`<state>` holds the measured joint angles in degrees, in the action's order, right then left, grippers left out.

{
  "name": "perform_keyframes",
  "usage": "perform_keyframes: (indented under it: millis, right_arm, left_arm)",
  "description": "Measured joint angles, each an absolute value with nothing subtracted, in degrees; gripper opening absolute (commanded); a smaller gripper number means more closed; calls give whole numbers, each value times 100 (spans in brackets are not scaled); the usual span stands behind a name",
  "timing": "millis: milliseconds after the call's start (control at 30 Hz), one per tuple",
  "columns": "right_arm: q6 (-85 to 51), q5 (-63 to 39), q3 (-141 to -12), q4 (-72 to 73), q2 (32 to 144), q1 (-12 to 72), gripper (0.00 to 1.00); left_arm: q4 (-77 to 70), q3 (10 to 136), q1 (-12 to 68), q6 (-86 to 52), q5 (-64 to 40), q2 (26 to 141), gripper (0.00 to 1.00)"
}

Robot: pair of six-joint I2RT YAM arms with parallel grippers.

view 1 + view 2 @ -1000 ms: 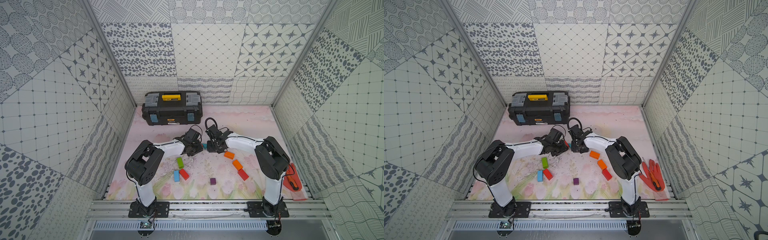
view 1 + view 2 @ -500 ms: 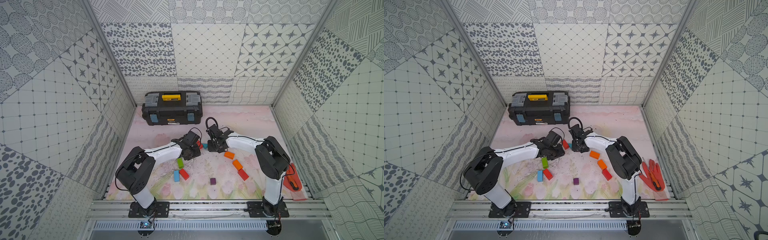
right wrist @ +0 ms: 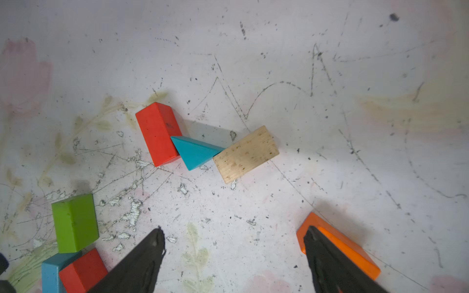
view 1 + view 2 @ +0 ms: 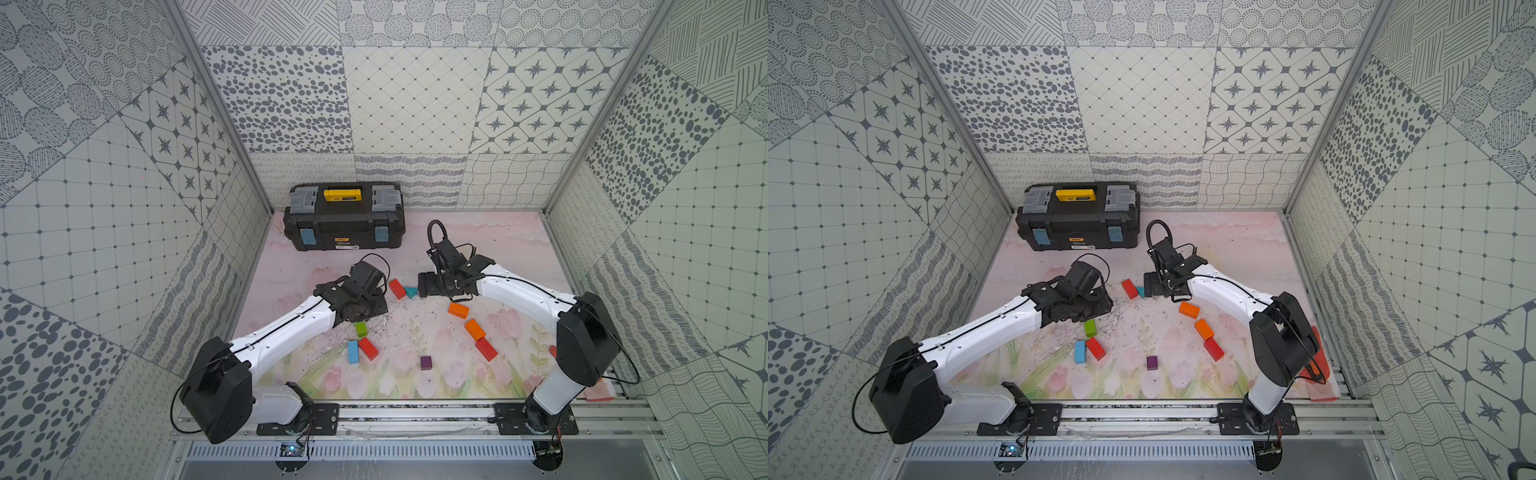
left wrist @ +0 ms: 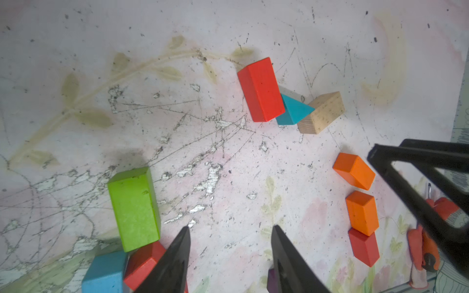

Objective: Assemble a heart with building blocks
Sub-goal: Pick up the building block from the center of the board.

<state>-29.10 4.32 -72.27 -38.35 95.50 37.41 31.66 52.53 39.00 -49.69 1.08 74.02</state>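
The building blocks lie as an open heart outline on the mat. At the back, a red brick (image 3: 157, 134), the teal triangle (image 3: 194, 152) and a plain-wood brick (image 3: 245, 154) touch in a row. Two orange bricks (image 4: 458, 310) (image 4: 474, 329) and a red one (image 4: 486, 349) run down the right side. Green (image 4: 361, 329), blue (image 4: 353, 351) and red (image 4: 368, 348) bricks sit on the left, and the purple cube (image 4: 426, 362) sits at the front. My left gripper (image 5: 231, 228) is open and empty beside the green brick. My right gripper (image 3: 234, 229) hangs open and empty, hiding the wood brick in both top views.
A black toolbox (image 4: 344, 220) with a yellow handle stands at the back left. A flat red piece (image 4: 1318, 361) lies at the right edge behind my right arm's base. Patterned walls close in three sides, and a metal rail (image 4: 415, 415) runs along the front.
My left gripper has drawn back toward the front left, uncovering the back red brick, with its jaws wider apart. My right gripper has stayed by the teal triangle and now stands open.
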Motion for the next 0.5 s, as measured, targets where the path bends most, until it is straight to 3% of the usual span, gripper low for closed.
perform_keyframes:
  millis: [200, 500]
  right_arm:
    - [-2602, 301, -6882, -3990, 9946, 3223, 88]
    - [-2364, 198, -6528, -4049, 10191, 3286, 80]
  left_arm:
    - [3468, 4998, 3876, -4740, 123, 6938, 51]
    - [3736, 4759, 3522, -4482, 5, 6508, 51]
